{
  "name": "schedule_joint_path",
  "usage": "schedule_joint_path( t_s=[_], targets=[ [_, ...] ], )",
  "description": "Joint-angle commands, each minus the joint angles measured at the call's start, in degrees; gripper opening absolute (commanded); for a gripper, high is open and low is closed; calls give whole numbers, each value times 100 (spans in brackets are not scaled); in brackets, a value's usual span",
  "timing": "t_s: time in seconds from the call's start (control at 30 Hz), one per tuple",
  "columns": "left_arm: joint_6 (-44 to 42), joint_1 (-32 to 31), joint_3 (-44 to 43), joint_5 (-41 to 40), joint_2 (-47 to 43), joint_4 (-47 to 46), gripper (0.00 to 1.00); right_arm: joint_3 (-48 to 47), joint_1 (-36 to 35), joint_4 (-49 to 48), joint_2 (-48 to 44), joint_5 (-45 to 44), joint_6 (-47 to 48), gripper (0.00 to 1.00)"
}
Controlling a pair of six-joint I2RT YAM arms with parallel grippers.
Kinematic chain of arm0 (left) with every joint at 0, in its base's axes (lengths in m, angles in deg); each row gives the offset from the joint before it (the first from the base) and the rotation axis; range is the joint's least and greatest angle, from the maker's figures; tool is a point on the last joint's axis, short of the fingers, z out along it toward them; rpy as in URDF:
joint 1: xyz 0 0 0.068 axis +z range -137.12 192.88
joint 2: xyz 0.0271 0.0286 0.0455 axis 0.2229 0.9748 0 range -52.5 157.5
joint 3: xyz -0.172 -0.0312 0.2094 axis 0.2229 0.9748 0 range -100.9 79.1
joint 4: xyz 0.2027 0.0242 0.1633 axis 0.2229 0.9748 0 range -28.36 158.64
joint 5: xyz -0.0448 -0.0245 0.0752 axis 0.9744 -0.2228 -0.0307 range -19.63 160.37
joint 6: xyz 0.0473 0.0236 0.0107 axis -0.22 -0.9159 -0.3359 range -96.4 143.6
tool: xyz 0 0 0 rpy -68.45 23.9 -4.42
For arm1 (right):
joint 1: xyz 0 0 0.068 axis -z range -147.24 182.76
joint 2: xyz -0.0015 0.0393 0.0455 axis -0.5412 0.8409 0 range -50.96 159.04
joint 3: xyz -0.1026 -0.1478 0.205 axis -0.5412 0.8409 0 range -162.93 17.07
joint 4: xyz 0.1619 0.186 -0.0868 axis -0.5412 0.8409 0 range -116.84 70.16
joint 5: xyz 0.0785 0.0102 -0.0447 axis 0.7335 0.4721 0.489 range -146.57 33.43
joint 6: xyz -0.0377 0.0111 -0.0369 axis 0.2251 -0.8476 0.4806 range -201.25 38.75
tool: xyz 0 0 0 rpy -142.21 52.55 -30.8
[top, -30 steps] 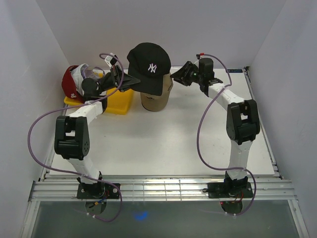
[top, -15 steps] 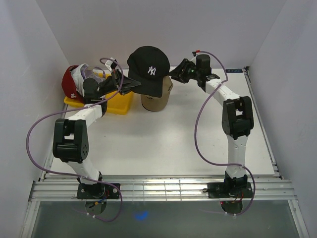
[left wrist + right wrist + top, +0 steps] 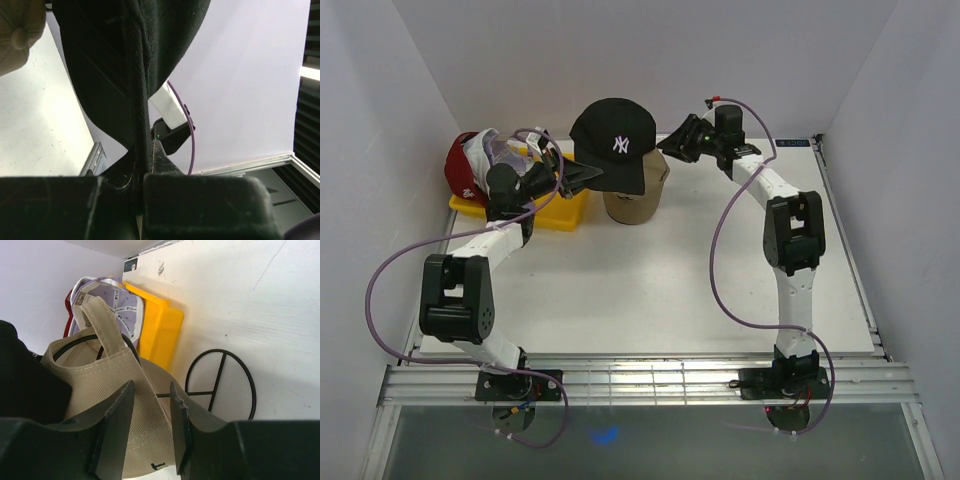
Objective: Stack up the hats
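The black cap (image 3: pixel 615 138) with a white NY hangs just above the beige cap (image 3: pixel 634 198), which sits on the wire stand. My left gripper (image 3: pixel 576 175) is shut on the black cap's brim; the left wrist view shows the brim edge (image 3: pixel 135 75) pinched between the jaws of that gripper (image 3: pixel 142 167). My right gripper (image 3: pixel 672 141) is part open to the right of the caps; in the right wrist view its jaws are at the beige cap's rear (image 3: pixel 100 385). Red (image 3: pixel 460 170), white (image 3: pixel 478 150) and lavender (image 3: pixel 506 150) caps lie piled at the left.
The pile rests on a yellow tray (image 3: pixel 563 208) left of the stand. The black wire stand's ring base (image 3: pixel 220 385) shows on the table beneath the beige cap. The enclosure's back wall stands close behind both grippers.
My left gripper has turned a little, still holding the black cap just above the beige cap. My right gripper has moved slightly back towards the wall.
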Motion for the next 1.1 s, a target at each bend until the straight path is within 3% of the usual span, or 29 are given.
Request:
schedule_joint_path(
  t_s=[0.0, 0.47, 1.07],
  targets=[
    [-477, 36, 112, -435, -451, 523, 0, -424, 14, -91, 114, 277, -12, 41],
    [-934, 27, 534, -1139, -846, 1419, 0, -838, 260, 146, 229, 611, 15, 67],
    [-1497, -8, 368, -1579, -1102, 2493, 0, 946, 305, -284, -834, 576, 146, 74]
  ],
)
